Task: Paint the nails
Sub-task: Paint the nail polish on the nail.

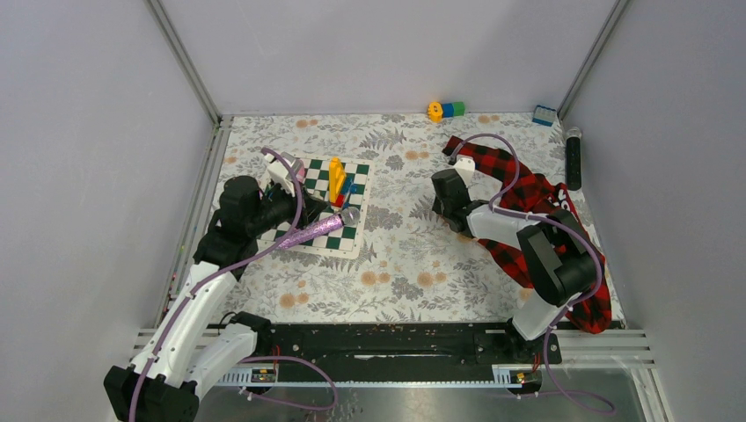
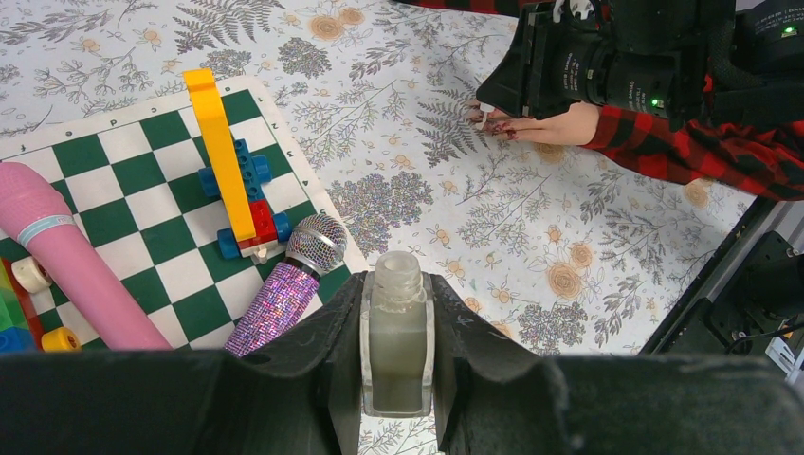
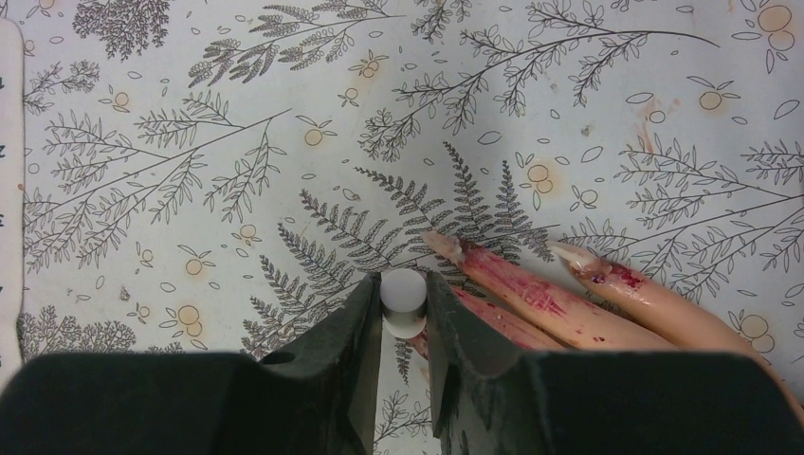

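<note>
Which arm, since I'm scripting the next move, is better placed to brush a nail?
Right. The right fingers pinch the brush cap close beside the nails. The left fingers just hold the bottle, over by the chessboard.

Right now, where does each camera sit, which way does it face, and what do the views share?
Top: above and behind, looking down on the table; left arm and right arm show.
Left wrist: on the left arm, looking across the chessboard toward the dummy hand; left gripper holds a bottle.
Right wrist: close over the hand's fingers, facing down; right gripper holds a white cap.
Shared: both wrist views show the dummy hand.
</note>
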Available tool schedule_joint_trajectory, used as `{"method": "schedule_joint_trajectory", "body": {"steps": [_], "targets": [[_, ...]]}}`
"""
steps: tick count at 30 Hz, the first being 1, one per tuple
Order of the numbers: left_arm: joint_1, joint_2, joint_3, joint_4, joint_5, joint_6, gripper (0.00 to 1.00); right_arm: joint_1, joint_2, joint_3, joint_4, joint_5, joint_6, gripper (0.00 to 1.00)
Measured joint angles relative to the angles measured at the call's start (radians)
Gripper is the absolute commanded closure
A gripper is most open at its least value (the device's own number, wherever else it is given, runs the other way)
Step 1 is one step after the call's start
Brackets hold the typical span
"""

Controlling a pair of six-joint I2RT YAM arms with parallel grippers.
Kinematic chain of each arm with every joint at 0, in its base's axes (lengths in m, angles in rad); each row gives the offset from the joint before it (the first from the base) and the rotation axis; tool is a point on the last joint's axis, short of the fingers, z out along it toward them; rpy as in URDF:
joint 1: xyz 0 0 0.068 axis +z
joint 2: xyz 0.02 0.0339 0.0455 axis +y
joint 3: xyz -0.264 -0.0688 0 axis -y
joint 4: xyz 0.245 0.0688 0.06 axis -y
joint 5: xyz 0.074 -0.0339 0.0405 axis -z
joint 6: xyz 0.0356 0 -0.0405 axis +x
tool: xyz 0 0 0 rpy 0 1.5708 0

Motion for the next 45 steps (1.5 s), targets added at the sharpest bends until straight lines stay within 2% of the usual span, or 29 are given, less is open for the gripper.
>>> {"method": "schedule_joint_trajectory", "body": {"steps": [45], "targets": [[0.000,-0.021,0.000,0.008,0.013,-0.008,1.00,0.000,-0.028,-0.016,-0.002,-0.022,-0.035,1.00]]}}
